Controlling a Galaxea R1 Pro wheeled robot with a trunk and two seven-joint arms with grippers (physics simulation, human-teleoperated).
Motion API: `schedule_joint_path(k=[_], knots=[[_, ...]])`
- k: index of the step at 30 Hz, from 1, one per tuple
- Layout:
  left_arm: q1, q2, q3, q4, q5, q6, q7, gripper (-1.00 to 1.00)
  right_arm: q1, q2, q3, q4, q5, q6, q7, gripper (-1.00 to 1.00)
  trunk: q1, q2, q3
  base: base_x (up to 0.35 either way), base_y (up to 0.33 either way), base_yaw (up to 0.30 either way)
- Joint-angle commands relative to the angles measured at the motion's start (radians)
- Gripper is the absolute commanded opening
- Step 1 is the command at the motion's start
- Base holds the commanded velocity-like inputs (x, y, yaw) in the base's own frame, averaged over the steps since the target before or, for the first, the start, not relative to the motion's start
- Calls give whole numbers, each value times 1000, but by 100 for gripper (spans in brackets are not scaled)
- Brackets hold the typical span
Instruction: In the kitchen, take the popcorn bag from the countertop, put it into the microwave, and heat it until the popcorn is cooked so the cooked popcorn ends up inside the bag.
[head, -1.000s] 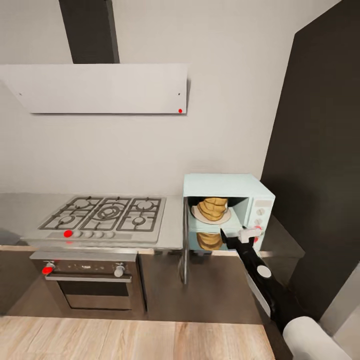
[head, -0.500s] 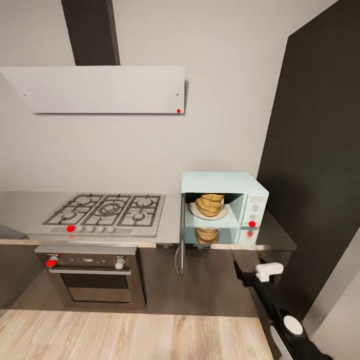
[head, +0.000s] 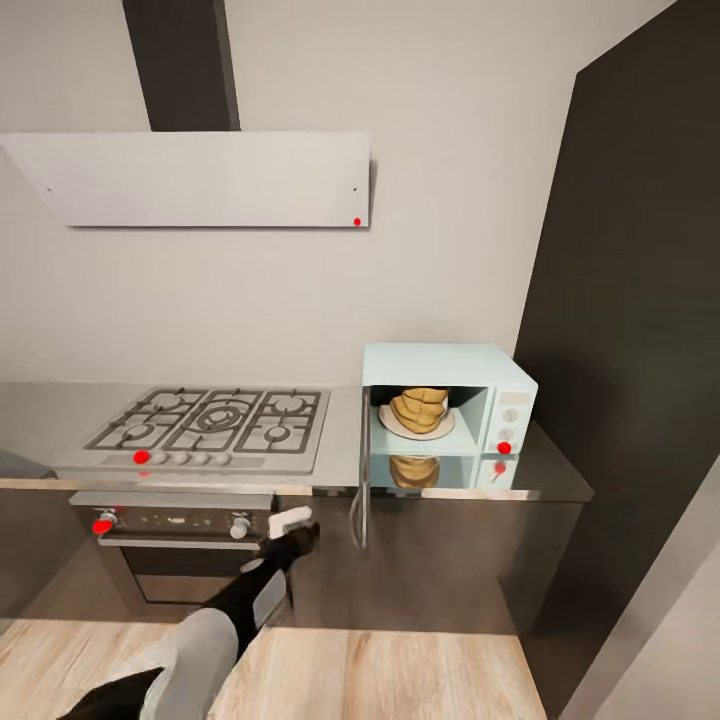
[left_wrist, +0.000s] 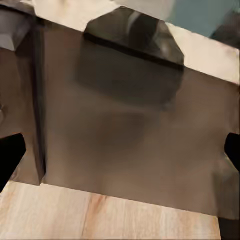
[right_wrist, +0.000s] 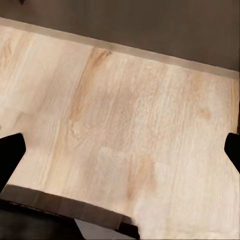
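popcorn bag (head: 420, 409) sits inside the microwave (head: 447, 414), on the pale plate in the cavity, so the loading part looks done to me. what is left, as i judge it: the microwave door (head: 364, 470) hangs wide open, swung out to the left past the bench (head: 340, 440) edge, and it needs closing before i can start the heating at the panel on the right, where a red dot marks a knob.

my left claw (head: 292, 522) is raised low in front of the dark cabinets, just left of the open door and apart from it. in the left wrist view its two dark fingertips (left_wrist: 10, 157) stand wide apart with nothing between them. my right claw is released too, fingertips (right_wrist: 11, 152) spread over bare wood floor (right_wrist: 125, 115).
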Motion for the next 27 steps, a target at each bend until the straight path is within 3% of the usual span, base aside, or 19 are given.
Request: schedule_joint_path(k=[1, 2, 6, 8, 23, 26, 27], knots=[[-40, -1, 4, -4, -2, -2, 1, 100, -2, -1, 17, 16, -11, -5, -2, 100, 1, -2, -2, 0, 0, 0], [-89, -3, 4, -8, -1, -2, 1, 100, -3, -1, 26, 30, -12, -7, -2, 100, 1, -2, -2, 0, 0, 0], [-193, -3, 3, -32, -1, -1, 2, 100, -5, 0, 36, 51, -12, -8, -5, 100, 1, -2, -1, 0, 0, -136], [-213, -3, 4, -72, 1, 0, 3, 100, -6, 0, 36, 82, -11, -9, -6, 100, 1, -2, -1, 0, 0, -254], [-192, -3, 9, -89, 8, 5, 4, 100, -19, 0, 35, 108, -11, -7, -6, 100, 1, -2, 6, 0, 0, -288], [-179, -3, 9, -76, 7, 45, 4, 100, -19, 0, 35, 108, -11, -7, -6, 100, 1, -2, 8, 0, 0, -290], [-174, -3, 8, -73, 5, 95, 1, 100, -19, 0, 35, 108, -11, -7, -5, 100, 1, -2, 8, 0, 0, -290]])
